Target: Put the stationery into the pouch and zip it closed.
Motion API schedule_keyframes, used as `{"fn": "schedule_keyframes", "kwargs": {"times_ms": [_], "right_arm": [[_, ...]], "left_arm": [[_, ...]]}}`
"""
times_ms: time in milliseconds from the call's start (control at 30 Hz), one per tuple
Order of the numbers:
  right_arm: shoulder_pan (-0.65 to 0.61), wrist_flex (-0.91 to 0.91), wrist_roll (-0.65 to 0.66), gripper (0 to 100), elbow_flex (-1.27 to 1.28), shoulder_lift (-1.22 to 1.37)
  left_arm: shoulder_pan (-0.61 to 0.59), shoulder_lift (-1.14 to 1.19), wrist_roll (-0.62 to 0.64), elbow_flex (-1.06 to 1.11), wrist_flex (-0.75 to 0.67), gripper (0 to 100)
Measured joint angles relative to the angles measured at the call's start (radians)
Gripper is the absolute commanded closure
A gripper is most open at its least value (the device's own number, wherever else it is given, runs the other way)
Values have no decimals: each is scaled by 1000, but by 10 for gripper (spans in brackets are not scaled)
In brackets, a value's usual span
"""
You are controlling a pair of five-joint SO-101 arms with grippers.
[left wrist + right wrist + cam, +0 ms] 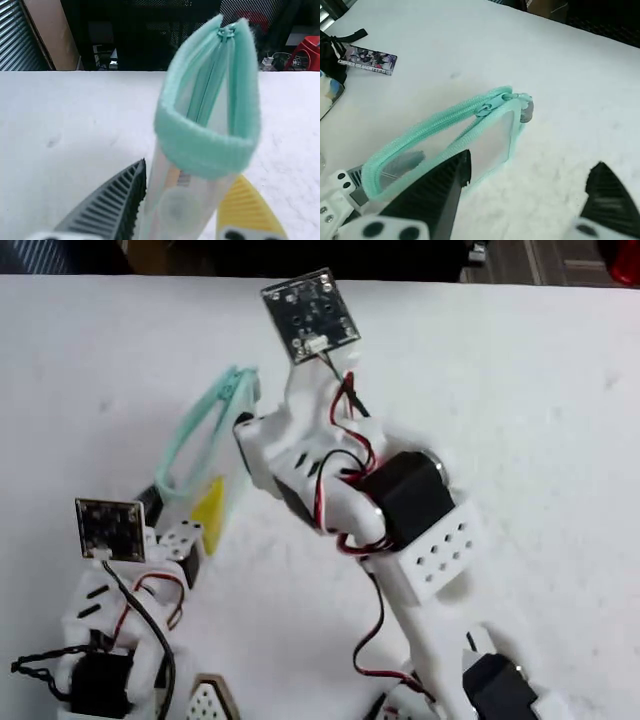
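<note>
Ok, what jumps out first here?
The mint-green pouch, mouth gaping open, stands pinched between the left gripper's grey and yellow fingers, left of the table's middle. The right gripper hangs open beside it, one black finger by its clear side.

The white surface [540,370] carries a clear pouch [445,135] with mint-green edging, standing on its long edge with the zip open. Well apart from it, a small printed card [367,59] lies flat beside a black strap [350,36].
</note>
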Motion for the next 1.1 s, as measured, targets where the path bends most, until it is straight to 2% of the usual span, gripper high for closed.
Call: {"fn": "schedule_keyframes", "kwargs": {"times_ms": [167,233,533,667,900,1100], "right_arm": [[-11,0,0,821,-3,5],[-15,0,0,835,-3,6],[-14,-41,-14,682,-3,6],[-26,-43,-86,674,-3,6],[-83,-43,-106,674,-37,104],[-86,-5,-176,673,-192,226]], "left_arm": [[0,0,0,0,0,770],[0,0,0,0,0,770],[0,0,0,0,0,770],[0,0,0,0,0,770],[0,0,0,0,0,770],[0,0,0,0,0,770]]}}
